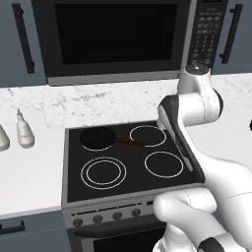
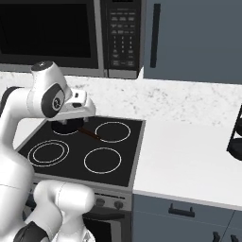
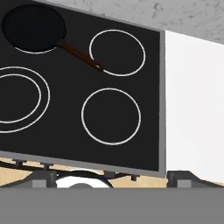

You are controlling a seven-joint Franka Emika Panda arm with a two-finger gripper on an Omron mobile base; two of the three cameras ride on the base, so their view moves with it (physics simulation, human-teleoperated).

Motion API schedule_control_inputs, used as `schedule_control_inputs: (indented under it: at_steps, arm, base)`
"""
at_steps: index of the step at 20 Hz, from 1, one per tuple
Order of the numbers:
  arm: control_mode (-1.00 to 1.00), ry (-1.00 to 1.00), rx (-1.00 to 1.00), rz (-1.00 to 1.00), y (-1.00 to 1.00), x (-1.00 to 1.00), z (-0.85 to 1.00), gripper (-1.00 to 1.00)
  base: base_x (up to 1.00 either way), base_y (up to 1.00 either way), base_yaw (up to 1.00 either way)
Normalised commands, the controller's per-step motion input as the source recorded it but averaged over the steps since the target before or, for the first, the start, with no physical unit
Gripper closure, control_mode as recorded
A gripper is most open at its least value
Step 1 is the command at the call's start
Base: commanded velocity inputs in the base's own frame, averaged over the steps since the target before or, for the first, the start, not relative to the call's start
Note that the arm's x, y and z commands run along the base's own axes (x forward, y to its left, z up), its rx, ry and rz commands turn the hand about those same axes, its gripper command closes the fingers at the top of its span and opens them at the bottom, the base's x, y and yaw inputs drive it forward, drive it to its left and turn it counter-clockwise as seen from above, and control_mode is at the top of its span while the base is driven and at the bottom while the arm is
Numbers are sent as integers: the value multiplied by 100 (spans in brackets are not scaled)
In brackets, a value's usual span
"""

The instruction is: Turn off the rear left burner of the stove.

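Nearest the base cameras, the white arm's bulky lower links rise in front of the stove [image 1: 74, 162], hiding part of its grey front strip, where a row of small dark knobs [image 1: 107, 216] runs along the edge. From there the arm bends up and over the stove's right side, and the claw [image 3: 111, 177] looks down on the glass from above the front edge; its two dark tips sit wide apart at the bottom of the hand view, so it is spread open and holds nothing. On the stove, the rear left burner [image 3: 26, 50] lies at the far left corner, almost wholly covered by a small black skillet [image 1: 97, 138], with a thin pale arc of its ring peeping out at the pan's near side. The skillet's brown handle [image 3: 80, 55] points toward the rear right burner [image 1: 147, 136], its end touching that ring. Left of the stove, two pale bottles [image 1: 23, 132] stand on the white surface [image 1: 29, 177]. Above the stove hangs a black microwave [image 1: 115, 37].
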Motion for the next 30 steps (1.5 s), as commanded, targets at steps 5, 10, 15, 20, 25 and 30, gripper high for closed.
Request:
schedule_control_inputs:
  at_steps: [5, 10, 15, 20, 25, 30]
  arm:
    - [-100, 0, 0, 0, 0, 0, 0, -100]
    - [-100, 0, -4, 5, 28, -12, -1, -100]
    - [-100, 0, -26, 28, 100, -47, -24, -100]
    - [-100, 0, -34, 37, 100, -56, -42, -100]
    - [-100, 9, -39, 40, 100, -53, -60, -100]
    - [-100, 25, -49, 46, 93, -12, -94, -100]
  base:
    - [0, 0, 0]
    - [0, 0, 0]
    - [0, 0, 0]
    - [0, 0, 0]
    - [0, 0, 0]
    - [0, 0, 0]
